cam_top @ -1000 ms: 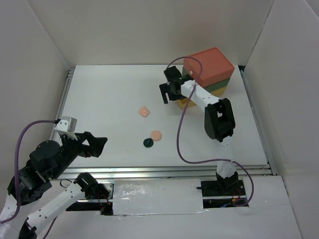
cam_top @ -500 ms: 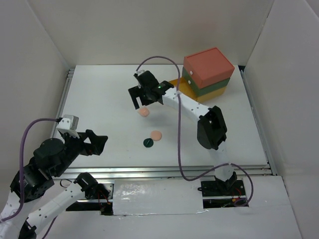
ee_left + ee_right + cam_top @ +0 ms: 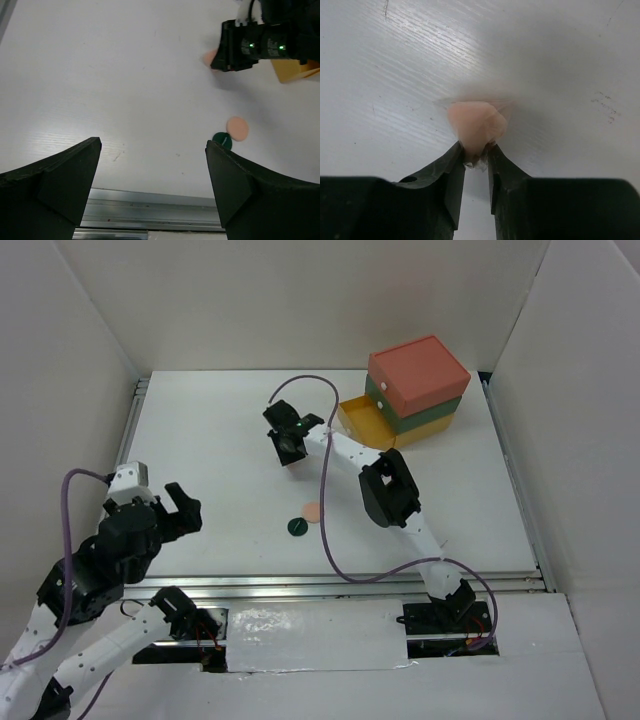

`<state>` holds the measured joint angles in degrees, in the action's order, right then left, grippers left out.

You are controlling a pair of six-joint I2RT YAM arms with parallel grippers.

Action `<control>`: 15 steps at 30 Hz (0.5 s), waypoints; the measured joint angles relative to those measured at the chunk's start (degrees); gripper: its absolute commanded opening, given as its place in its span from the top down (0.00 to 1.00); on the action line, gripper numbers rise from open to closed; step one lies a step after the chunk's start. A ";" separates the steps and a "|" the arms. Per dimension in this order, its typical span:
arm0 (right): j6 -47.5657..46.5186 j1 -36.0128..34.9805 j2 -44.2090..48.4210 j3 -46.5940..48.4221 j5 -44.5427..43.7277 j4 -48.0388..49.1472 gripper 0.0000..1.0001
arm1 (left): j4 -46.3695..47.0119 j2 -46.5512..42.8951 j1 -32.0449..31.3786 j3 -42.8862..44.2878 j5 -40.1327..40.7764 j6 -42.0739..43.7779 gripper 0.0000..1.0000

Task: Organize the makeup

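In the right wrist view my right gripper (image 3: pixel 476 150) is shut on the edge of a peach puff in a clear plastic wrapper that sits tilted just above the white table. From above, that gripper (image 3: pixel 290 447) covers the puff at the table's middle back. A peach compact (image 3: pixel 313 511) lies flat nearer me, touching a dark green disc (image 3: pixel 297 527); both also show in the left wrist view, the peach compact (image 3: pixel 237 128) and the dark green disc (image 3: pixel 221 140). My left gripper (image 3: pixel 185 510) hangs open and empty over the near left of the table.
The orange-green-yellow drawer box (image 3: pixel 420 380) stands at the back right, its yellow bottom drawer (image 3: pixel 362 420) pulled out toward the left. A metal rail (image 3: pixel 150 215) runs along the table's near edge. White walls close in the sides and back.
My right gripper swung left from the drawer box to the far peach puff, came down and closed on it. My left arm drew back slightly toward the near left.
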<state>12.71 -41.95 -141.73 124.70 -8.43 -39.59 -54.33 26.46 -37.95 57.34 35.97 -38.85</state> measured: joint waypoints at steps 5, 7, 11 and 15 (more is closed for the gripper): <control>0.31 0.00 2.19 -4.70 -1.14 3.48 0.78 | -1.27 6.62 0.44 0.07 3.37 -2.25 0.01; 0.31 0.00 5.70 -9.92 -2.12 5.01 0.77 | -1.33 9.62 0.90 0.07 3.28 -2.19 0.01; 0.81 0.52 14.25 -17.46 -6.25 4.83 0.75 | 0.04 12.55 1.40 -0.04 0.74 -0.46 0.01; 2.82 4.42 22.77 -19.02 -10.49 4.87 0.74 | 1.53 13.77 1.42 -0.09 -1.99 1.16 0.02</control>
<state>15.53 -37.54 -118.96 105.69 -18.92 -34.72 -52.80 40.23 -36.53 57.25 33.98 -37.69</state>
